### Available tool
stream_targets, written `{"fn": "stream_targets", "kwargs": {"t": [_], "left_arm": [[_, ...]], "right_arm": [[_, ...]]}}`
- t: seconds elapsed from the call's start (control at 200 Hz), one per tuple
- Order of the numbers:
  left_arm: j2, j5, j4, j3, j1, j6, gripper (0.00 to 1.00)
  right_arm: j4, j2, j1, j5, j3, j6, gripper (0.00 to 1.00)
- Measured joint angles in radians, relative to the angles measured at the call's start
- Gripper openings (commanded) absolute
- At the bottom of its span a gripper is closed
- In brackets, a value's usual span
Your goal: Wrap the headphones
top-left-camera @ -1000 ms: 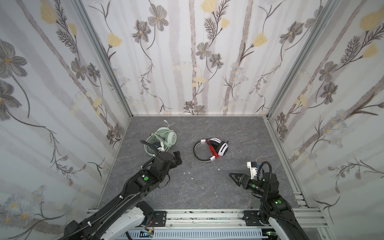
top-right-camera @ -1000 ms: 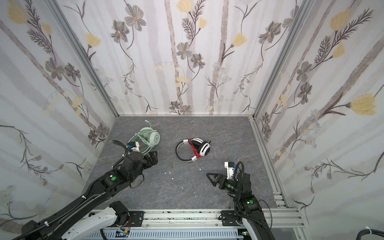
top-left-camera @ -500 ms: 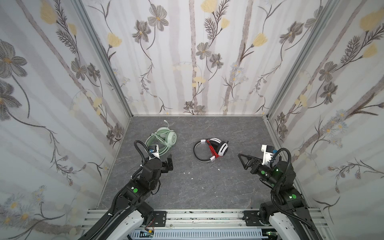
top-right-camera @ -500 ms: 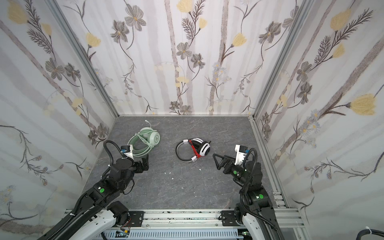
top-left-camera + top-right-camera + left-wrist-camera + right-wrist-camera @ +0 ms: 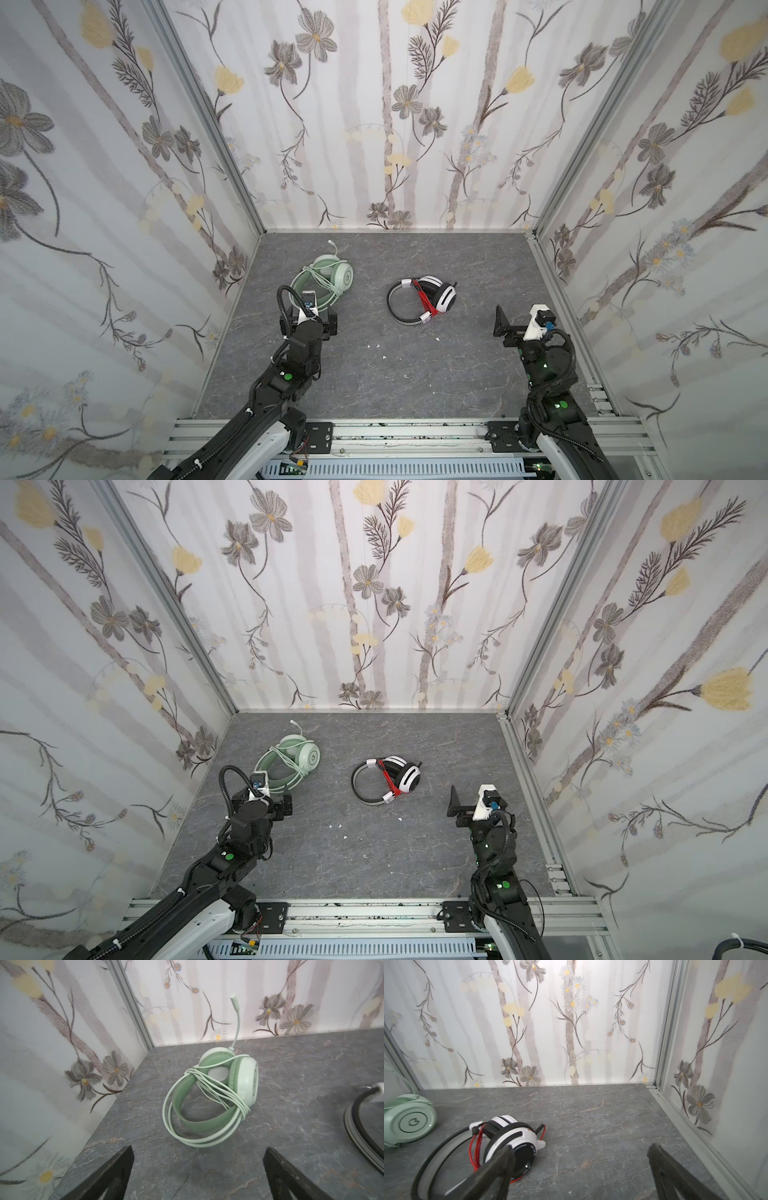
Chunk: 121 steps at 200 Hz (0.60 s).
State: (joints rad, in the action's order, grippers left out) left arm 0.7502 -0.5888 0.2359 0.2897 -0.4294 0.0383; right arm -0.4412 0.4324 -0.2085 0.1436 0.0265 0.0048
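- Your left gripper (image 5: 197, 1150) stands wide and empty; its fingers (image 5: 116, 1172) run out of view.
- Your right gripper (image 5: 581, 1148) gapes empty too, a finger (image 5: 494, 1172) hiding part of the white-and-black headset (image 5: 521, 1140), mid-table.
- The mint headset (image 5: 243, 1078), smooth plastic with cable (image 5: 209, 1142) looped round its band (image 5: 207, 1124), lies left on the grey marbled table (image 5: 415, 374).

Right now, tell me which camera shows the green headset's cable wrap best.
The left wrist view: the green headset fills the middle, its cable looped across the band. In both top views the green headset is small. The right wrist view catches only one ear cup.
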Motion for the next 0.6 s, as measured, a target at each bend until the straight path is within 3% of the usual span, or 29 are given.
{"fn": "stream_targets", "kwargs": {"t": [0.145,0.29,0.605], "left_arm": [[0.167,0.016,0.111,-0.011,0.106,0.01,1.0],[0.309,0.0,0.253,-0.036,0.144,-0.015,1.0],[0.533,0.095,0.493,-0.021,0.23,-0.008,1.0]], "right_arm": [[-0.341,0.046,0.0,0.05,-0.021,-0.092,1.0],[-0.534,0.177,0.0,0.064,-0.021,-0.115,1.0],[-0.94,0.65,0.007,0.037,-0.022,-0.117,1.0]]}}
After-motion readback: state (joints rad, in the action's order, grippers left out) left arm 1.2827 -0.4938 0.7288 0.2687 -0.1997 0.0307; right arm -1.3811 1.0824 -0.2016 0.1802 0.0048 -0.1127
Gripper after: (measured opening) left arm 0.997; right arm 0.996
